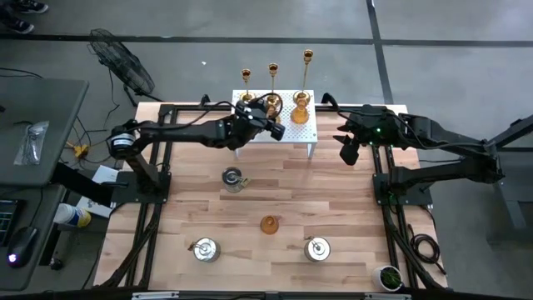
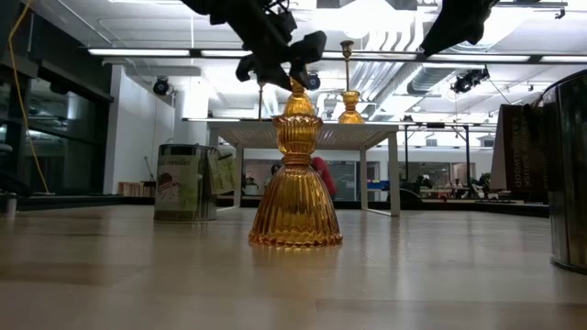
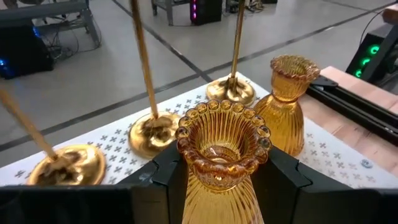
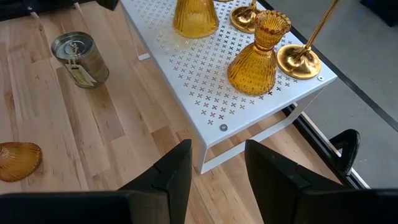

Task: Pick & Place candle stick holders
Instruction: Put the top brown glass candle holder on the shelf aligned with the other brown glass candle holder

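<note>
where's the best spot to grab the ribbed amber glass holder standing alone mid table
Probably the narrow waist of the ribbed amber glass holder, coming straight down from above. It stands upright in the low view, the skirt flares wide below and the cup bulges above, so fingers closed there should not slip.

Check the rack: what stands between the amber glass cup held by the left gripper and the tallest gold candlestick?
Another amber ribbed glass cup stands on the white perforated rack, beside the tallest gold candlestick; the left wrist view shows it.

Four cameras, one worktop (image 1: 333,200)

From overhead we look straight down; low, we look level across the boards, very near an amber holder (image 2: 295,174). Each wrist camera looks past its own fingers onto the white rack (image 4: 205,87), which all views share.
</note>
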Robot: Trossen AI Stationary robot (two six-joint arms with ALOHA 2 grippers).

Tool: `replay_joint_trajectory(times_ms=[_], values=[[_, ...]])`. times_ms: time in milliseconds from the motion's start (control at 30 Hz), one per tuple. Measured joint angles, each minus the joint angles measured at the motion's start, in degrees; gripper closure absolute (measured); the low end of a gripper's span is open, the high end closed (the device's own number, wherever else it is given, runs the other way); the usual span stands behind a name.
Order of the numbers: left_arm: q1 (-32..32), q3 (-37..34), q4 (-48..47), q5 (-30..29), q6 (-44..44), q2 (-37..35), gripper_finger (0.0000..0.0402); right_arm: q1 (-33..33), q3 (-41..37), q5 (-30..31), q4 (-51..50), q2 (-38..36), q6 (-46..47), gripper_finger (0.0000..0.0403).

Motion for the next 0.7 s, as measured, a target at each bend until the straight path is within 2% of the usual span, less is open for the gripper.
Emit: replay_joint_trajectory(times_ms=[367,700], values=[[0.0,2.2,0.2,-1.5,0.0,3.6,0.0263,0.0,0.0,0.0,0.0,0.0,0.0,0.0263],[0.8,2.2,-0.4,-2.9,-0.4,3.8,0.0263,0.0,0.0,0.0,0.0,0.0,0.2,0.0263]])
